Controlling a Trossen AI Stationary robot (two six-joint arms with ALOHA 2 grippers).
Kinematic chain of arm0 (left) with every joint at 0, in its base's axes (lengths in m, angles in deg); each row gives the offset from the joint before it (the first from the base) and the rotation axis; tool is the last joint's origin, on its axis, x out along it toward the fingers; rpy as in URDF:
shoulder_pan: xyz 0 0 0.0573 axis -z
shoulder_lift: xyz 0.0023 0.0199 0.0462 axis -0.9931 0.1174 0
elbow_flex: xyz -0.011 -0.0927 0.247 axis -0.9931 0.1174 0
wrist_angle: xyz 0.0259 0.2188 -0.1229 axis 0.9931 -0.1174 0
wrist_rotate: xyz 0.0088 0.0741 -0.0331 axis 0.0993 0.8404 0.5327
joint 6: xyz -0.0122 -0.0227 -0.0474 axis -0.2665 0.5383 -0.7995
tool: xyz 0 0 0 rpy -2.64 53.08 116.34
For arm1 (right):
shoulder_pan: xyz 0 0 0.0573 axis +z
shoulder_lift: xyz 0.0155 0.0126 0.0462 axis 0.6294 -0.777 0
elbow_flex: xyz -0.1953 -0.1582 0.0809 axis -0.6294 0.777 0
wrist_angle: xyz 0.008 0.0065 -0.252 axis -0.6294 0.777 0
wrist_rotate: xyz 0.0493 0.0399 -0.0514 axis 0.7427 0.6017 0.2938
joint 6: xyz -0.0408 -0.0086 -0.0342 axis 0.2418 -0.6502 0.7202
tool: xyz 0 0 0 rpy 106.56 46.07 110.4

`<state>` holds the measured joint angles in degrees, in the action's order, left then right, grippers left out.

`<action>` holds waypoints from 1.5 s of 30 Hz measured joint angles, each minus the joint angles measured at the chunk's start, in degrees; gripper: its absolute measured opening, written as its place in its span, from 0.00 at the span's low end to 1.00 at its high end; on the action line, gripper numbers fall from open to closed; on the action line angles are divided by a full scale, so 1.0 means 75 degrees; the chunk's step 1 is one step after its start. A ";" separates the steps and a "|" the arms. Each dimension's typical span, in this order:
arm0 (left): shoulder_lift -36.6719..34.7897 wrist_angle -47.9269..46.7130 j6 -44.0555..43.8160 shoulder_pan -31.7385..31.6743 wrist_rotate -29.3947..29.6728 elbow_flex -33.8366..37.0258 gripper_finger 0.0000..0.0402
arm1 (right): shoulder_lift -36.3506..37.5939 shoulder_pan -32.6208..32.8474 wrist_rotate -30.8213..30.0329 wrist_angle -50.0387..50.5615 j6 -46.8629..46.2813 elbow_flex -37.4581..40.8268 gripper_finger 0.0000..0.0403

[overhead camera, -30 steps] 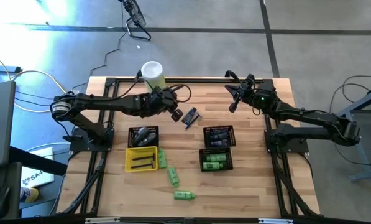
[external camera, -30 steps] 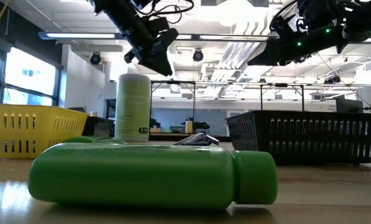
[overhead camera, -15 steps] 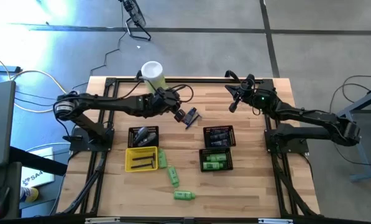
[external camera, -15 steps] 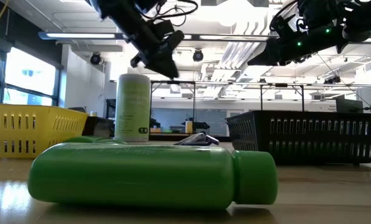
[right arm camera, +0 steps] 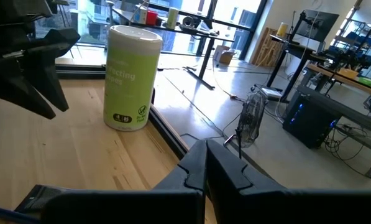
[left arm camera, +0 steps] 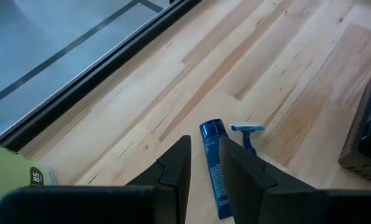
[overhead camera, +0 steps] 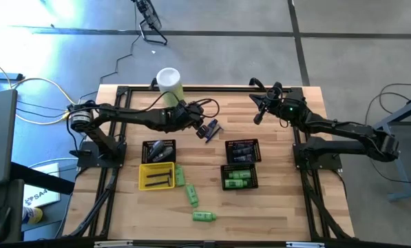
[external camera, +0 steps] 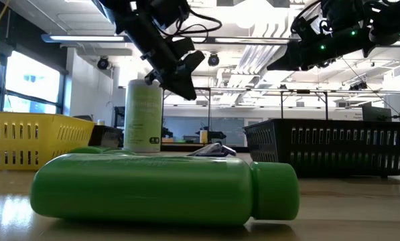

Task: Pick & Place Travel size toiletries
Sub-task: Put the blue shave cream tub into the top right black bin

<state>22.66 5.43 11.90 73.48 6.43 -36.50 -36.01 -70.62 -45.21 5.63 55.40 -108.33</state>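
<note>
A small blue tube (left arm camera: 214,163) and a blue razor (left arm camera: 247,132) lie flat on the wooden table near its far middle (overhead camera: 212,128). My left gripper (left arm camera: 204,148) hangs well above the tube's near end with a narrow gap between its fingers, touching nothing; it also shows in the high view (overhead camera: 203,130) and the low view (external camera: 183,83). Three green bottles (overhead camera: 193,195) lie loose near the front, the nearest one (external camera: 166,187) on its side. My right gripper (overhead camera: 258,118) waits shut at the far right, above the table (right arm camera: 205,157).
A tall pale-green canister (overhead camera: 169,83) with a white lid stands at the far edge, behind my left arm. Black mesh baskets (overhead camera: 159,151) (overhead camera: 243,151) (overhead camera: 239,178) and a yellow tray (overhead camera: 157,176) hold small items in mid-table. Bare wood lies around the tube.
My left gripper has sunk and moved toward the table's right, nearer to the blue tube and razor. Its finger gap looks the same. The tube, razor and bottles have stayed where they were.
</note>
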 joint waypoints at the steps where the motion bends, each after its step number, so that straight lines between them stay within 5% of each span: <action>1: 0.0001 -0.0006 0.0006 0.0000 0.0021 0.0000 0.20 | 0.0000 0.0002 0.0000 0.0000 0.0000 0.0000 0.01; 20: 0.0001 -0.0009 0.0077 0.0000 0.0064 0.0000 0.23 | 0.0000 0.0002 0.0000 0.0000 0.0000 0.0000 0.01; 35: -0.0002 -0.0009 -0.0015 0.0000 0.0072 0.0000 0.67 | 0.0000 0.0002 0.0000 0.0000 0.0000 0.0000 0.01; 45: -0.0002 -0.0009 -0.0034 -0.0002 0.0072 0.0000 0.86 | 0.0000 0.0002 0.0000 0.0000 0.0000 0.0000 0.01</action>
<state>22.64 5.36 11.65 73.46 6.97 -36.50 -36.01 -70.60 -45.21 5.63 55.40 -108.33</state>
